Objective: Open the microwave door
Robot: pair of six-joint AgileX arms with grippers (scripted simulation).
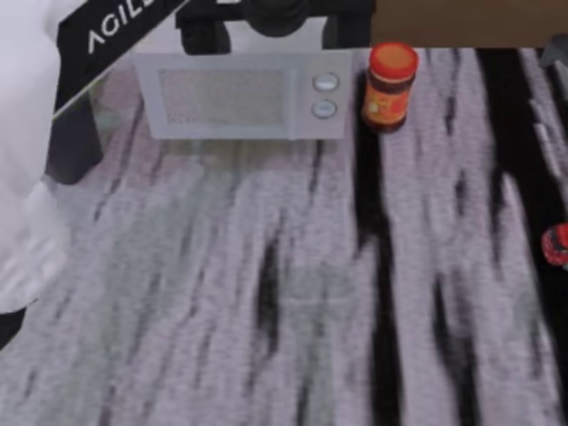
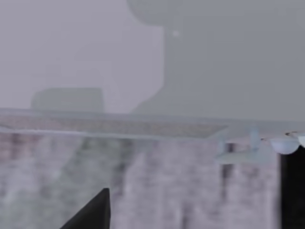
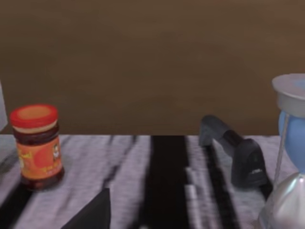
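The microwave (image 1: 241, 95) sits at the far edge of the bench (image 1: 293, 302), left of centre in the top view: a boxy, smooth, matte grey-white shell, long axis parallel to that far edge, front face turned toward the near edge. The microwave door (image 1: 222, 96) is a wide flat panel with a rectangular speckled grey window, lying flush with the front, closed. To the door's right, on a narrow panel, two round silver knobs (image 1: 325, 95) are stacked one above the other. Just beside the microwave's right side stands an upright cylindrical jar (image 1: 389, 86) with an orange-red lid, dark contents and an orange label. Bench surface is streaked pale grey with long black bands running far-to-near. Left arm (image 1: 98, 40), black with white lettering, reaches in from the left, its gripper end over the top of the microwave; the left wrist view shows one dark fingertip (image 2: 90, 214) only, so cannot tell whether that gripper is spread or pressed together. Right wrist view likewise shows a single dark fingertip (image 3: 93, 214); right gripper's state cannot be told. That view also shows a dark elongated handled object (image 3: 236, 152) and a glossy silver-and-blue hourglass-like item (image 3: 290, 157) near the right edge.
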